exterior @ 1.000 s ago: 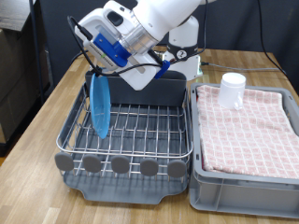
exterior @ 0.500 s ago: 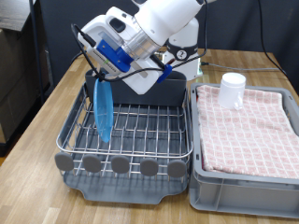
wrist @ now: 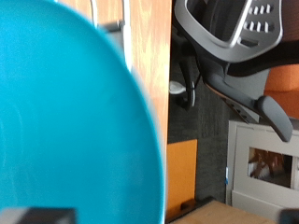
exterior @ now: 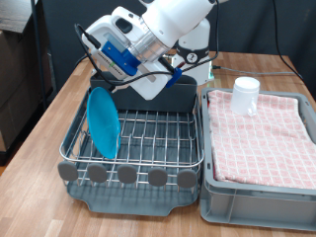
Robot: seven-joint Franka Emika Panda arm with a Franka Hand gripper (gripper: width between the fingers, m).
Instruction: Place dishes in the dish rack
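Exterior view: round light-blue plate [exterior: 102, 122] leaned upright in silver wire dish rack [exterior: 148, 138], just below gripper [exterior: 102, 71]; jaws' state unclear. Best seated fully between wires.

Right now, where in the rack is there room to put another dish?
The wire floor of the dish rack is bare between the blue plate on the exterior view's left and the crate wall on the right. It is crowded at the left, where the gripper hangs above the plate. The cup sits on the checked cloth.

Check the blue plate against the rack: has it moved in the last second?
Yes. The blue plate has turned broadside and dropped lower in the dish rack, nearer its front discs.
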